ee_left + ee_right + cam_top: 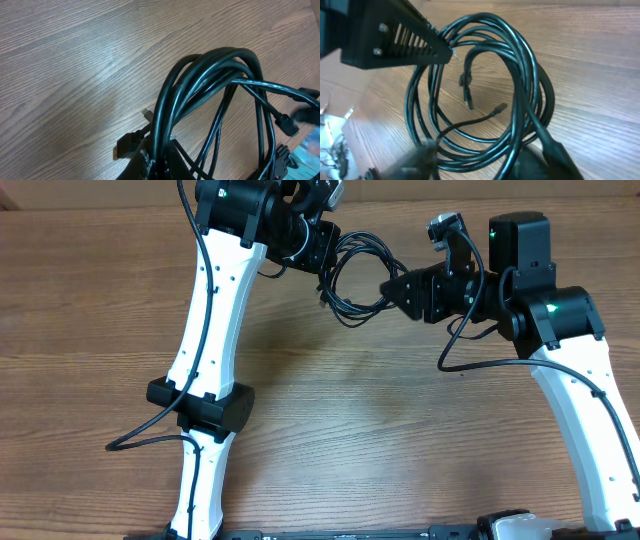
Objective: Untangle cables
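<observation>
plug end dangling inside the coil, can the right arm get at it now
Probably yes: the plug end hangs free inside the loop of cables, ahead of the right pincer; the left pincer grips the far rim.

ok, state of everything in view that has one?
cables: tangled coil, strung between both grippers
plug ends: loose, not plugged into anything
left gripper: shut on cables
right gripper: at the coil's other side, open or shut unclear

Wood-grain table (400,430), bare brown boards, pale strip (100,192) beyond its far edge
</observation>
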Robot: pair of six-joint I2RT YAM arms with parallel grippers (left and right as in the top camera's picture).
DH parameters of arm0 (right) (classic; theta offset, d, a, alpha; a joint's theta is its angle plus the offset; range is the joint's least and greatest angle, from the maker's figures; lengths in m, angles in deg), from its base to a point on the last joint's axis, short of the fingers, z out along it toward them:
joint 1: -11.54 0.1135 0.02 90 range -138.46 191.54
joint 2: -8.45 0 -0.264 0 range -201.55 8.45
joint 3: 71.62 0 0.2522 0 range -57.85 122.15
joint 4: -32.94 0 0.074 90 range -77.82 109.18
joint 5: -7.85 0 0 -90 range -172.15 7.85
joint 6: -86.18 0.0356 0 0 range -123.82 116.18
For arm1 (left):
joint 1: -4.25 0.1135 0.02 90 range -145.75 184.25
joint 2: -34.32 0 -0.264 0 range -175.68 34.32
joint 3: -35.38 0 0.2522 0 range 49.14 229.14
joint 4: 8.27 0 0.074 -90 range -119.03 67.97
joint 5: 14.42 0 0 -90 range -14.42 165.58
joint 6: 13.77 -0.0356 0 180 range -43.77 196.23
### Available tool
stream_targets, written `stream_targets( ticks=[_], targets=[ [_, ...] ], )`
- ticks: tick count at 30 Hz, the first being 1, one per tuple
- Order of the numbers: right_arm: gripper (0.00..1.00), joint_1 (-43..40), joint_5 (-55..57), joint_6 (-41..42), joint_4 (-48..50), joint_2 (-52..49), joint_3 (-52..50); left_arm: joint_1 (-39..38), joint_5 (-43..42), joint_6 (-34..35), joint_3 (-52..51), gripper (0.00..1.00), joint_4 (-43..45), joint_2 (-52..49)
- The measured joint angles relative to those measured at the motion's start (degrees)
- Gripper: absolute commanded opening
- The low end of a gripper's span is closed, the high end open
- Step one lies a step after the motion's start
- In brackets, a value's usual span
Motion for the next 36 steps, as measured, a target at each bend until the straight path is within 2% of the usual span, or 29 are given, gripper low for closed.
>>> stream_targets(
  ticks=[7,14,18,22,26,29,33,34,35,36],
  targets=[
    [0.04,-0.02,1.62,0.35,-0.33,0.00,-0.02,0.00,0.02,0.00,0.00,0.04,0.00,0.00],
    [0.04,-2.54,8.74,0.35,-1.62,0.92,-0.02,1.44,2.97,0.79,0.00,0.04,-0.04,0.42],
    [0.04,-11.13,12.66,0.35,-1.73,5.16,-0.02,6.49,4.92,2.51,-0.02,0.04,-0.02,3.45],
    [0.04,-22.73,14.82,0.33,-1.14,11.15,0.00,15.96,6.56,4.15,-0.02,0.04,0.02,10.19],
    [0.04,-28.41,11.23,0.33,-1.14,14.03,0.00,22.53,7.28,5.60,0.15,0.04,0.00,17.77],
    [0.04,-28.00,7.26,0.33,-1.16,13.68,0.00,21.90,6.49,5.79,0.98,0.04,-0.02,21.05],
    [0.04,-23.32,4.87,0.33,-1.79,12.92,0.00,17.31,5.66,5.75,1.18,0.04,-0.04,20.74],
    [0.07,-21.68,4.55,0.31,-1.92,12.87,0.00,16.02,5.60,5.68,1.18,0.04,-0.02,19.98],
    [0.16,-19.58,4.17,0.39,-1.99,12.85,0.00,14.69,5.60,5.55,1.16,0.04,0.00,18.97],
    [0.33,-17.92,3.82,0.42,-2.01,12.85,0.00,13.14,5.62,5.51,1.11,0.04,0.02,17.66]
  ],
)
